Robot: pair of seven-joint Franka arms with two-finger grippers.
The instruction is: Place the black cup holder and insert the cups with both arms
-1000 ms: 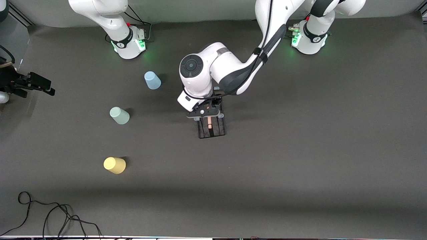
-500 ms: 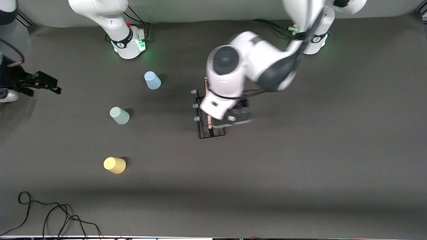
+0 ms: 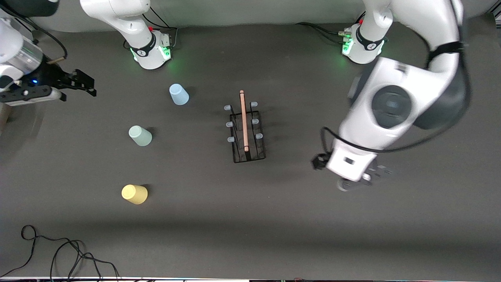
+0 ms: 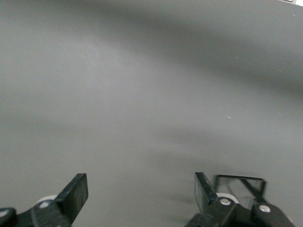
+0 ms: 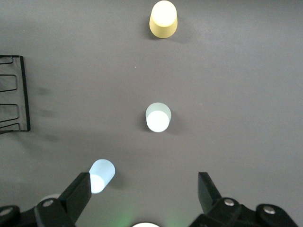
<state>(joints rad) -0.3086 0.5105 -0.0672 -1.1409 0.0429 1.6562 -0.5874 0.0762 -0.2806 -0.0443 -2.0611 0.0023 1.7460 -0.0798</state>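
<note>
The black cup holder [image 3: 246, 131] stands alone mid-table, its wooden rod handle on top; part of its wire base shows in the right wrist view [image 5: 14, 94]. The light blue cup [image 3: 179, 94], pale green cup [image 3: 140, 136] and yellow cup [image 3: 134, 194] stand upside down toward the right arm's end; they also show in the right wrist view: light blue [image 5: 101, 176], pale green [image 5: 157, 117], yellow [image 5: 163, 19]. My left gripper [image 3: 362, 178] [image 4: 141, 194] is open and empty over bare table, away from the holder toward the left arm's end. My right gripper [image 3: 90, 84] [image 5: 144, 191] is open and empty, high above the table's edge at its own end.
The arms' green-lit bases [image 3: 150, 51] [image 3: 362, 49] stand along the table's edge farthest from the front camera. A black cable [image 3: 58, 250] lies looped at the near corner at the right arm's end.
My left gripper has let go of the holder's handle and swung away toward the left arm's end. The holder stays put. My right gripper has moved a little inward over the table edge.
</note>
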